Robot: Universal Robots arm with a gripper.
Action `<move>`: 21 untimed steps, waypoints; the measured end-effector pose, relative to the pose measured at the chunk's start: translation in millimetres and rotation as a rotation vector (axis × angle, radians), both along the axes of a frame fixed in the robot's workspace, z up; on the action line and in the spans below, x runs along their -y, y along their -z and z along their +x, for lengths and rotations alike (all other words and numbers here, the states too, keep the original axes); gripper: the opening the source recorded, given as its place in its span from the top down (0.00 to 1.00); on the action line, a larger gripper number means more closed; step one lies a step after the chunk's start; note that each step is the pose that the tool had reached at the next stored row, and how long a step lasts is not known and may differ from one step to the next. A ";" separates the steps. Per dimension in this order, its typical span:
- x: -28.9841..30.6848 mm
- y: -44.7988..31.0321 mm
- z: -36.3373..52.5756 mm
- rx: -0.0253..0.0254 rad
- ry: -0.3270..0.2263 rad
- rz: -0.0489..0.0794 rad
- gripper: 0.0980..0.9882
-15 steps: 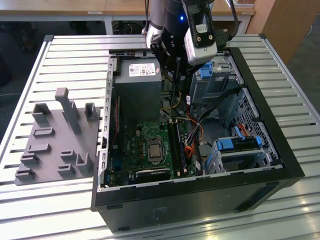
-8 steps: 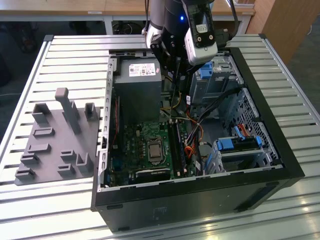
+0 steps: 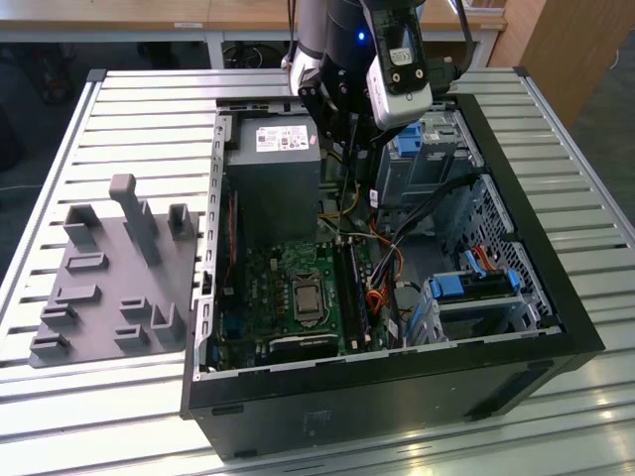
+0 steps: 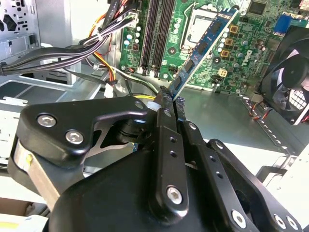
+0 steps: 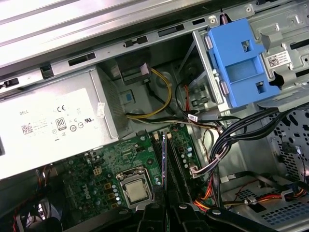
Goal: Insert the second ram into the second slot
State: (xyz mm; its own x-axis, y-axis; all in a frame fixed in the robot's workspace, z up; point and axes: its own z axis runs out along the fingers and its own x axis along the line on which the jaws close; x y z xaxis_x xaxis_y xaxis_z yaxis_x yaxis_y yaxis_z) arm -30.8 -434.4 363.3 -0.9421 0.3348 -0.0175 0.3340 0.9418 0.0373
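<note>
While gripper [image 4: 171, 102] pinches second ram [image 4: 208, 41] over motherboard [image 3: 268, 288] | case [image 3: 397, 397] open on slatted table [image 3: 129, 109] | wooden panel [image 3: 556, 40] behind

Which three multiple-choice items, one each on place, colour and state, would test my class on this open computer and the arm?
1. The grey tray lies: A at the exterior view's left of the case; B at its right; C inside it.
2. The ram is: A green; B red; C blue.
3. The gripper is: A open; B shut on the ram; C shut on a cable.
Key: A, the tray sits outside the case at that side; C, its board shows blue; B, it clamps the ram's end.
</note>
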 end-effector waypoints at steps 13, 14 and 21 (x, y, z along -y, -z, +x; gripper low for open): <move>0.0 0.2 0.0 0.0000 -0.007 0.000 0.96; 0.0 0.2 0.0 0.0000 -0.007 0.000 0.96; 0.0 1.3 0.0 0.0000 -0.013 0.000 0.96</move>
State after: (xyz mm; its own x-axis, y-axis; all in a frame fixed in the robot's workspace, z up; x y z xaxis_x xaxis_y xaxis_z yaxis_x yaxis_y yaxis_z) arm -30.8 -434.4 361.9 -0.9465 0.3223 -0.0175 0.3215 0.9462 0.0373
